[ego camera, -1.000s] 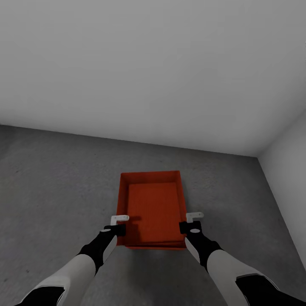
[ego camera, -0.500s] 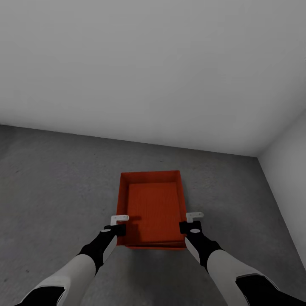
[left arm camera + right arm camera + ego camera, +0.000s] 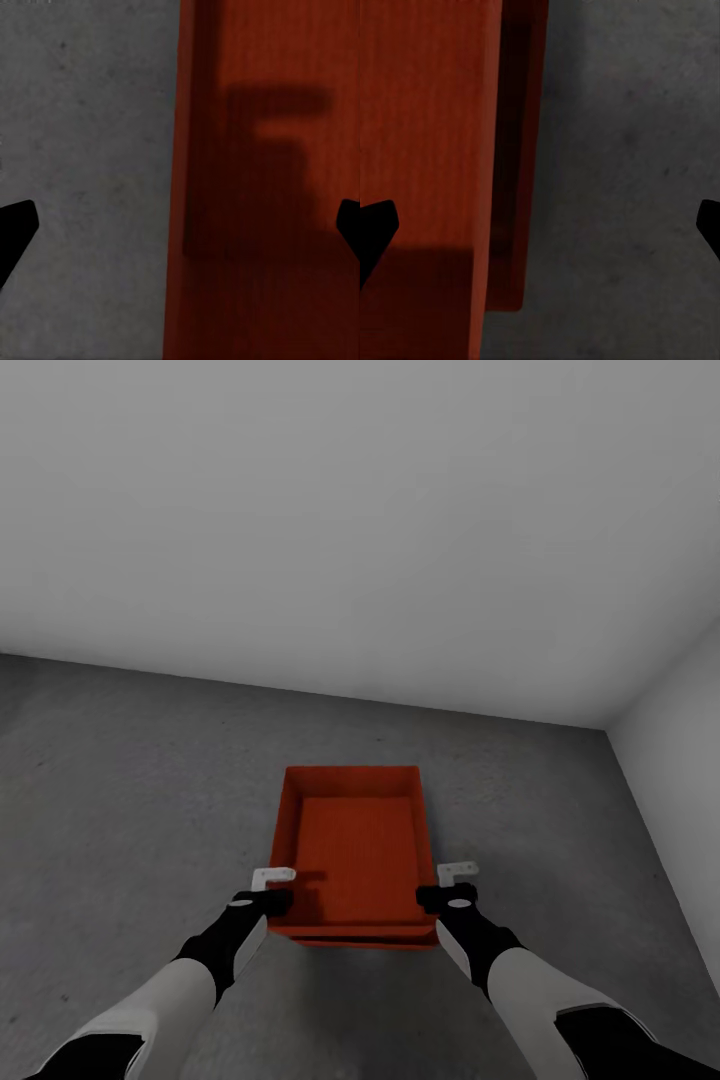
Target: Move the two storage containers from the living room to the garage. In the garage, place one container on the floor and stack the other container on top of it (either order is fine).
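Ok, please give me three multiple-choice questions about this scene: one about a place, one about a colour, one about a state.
1. Where do the containers stand?
A. on a bench
B. on the floor
C. on a shelf

2. What colour are they?
A. red-orange
B. blue
C. green

3. The left gripper is:
A. shut on a wall
B. shut on nothing
C. open

Answers:
1 B, grey concrete lies all around them.
2 A, their walls and bottom are red-orange in the head view.
3 C, its fingertips sit far apart in the left wrist view.
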### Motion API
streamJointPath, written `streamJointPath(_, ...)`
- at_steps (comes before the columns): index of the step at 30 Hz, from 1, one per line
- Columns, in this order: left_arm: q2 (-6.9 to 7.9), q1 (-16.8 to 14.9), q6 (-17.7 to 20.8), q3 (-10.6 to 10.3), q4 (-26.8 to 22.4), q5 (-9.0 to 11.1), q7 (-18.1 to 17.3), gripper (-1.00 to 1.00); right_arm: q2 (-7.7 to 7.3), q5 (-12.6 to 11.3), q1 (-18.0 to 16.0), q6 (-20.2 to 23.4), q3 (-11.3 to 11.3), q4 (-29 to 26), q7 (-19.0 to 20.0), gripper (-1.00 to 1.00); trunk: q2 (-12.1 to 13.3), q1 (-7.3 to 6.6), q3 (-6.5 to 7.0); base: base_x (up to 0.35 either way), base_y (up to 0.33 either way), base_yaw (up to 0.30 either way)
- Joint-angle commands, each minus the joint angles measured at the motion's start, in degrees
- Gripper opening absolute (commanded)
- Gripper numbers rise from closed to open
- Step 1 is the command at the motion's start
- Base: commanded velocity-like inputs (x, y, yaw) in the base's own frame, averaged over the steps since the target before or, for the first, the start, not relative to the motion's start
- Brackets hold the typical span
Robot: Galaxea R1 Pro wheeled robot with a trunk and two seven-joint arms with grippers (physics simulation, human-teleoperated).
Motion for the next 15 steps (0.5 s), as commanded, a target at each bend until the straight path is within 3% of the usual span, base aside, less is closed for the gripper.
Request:
streamJointPath(1,-0.03,0.0,0.3,0.1,-0.2,0.0,0.1,1.00,-0.02,0.2,0.0,0.3,0.4,0.0,-0.3,1.00,0.0,0.00,-0.03,0.000,0.000,0.000)
streamJointPath(15,0.05,0.0,0.2,-0.1,-0.7,0.0,0.1,1.00,-0.06,0.3,0.0,0.1,0.4,0.0,-0.5,1.00,0.0,0.00,-0.03,0.000,0.000,0.000)
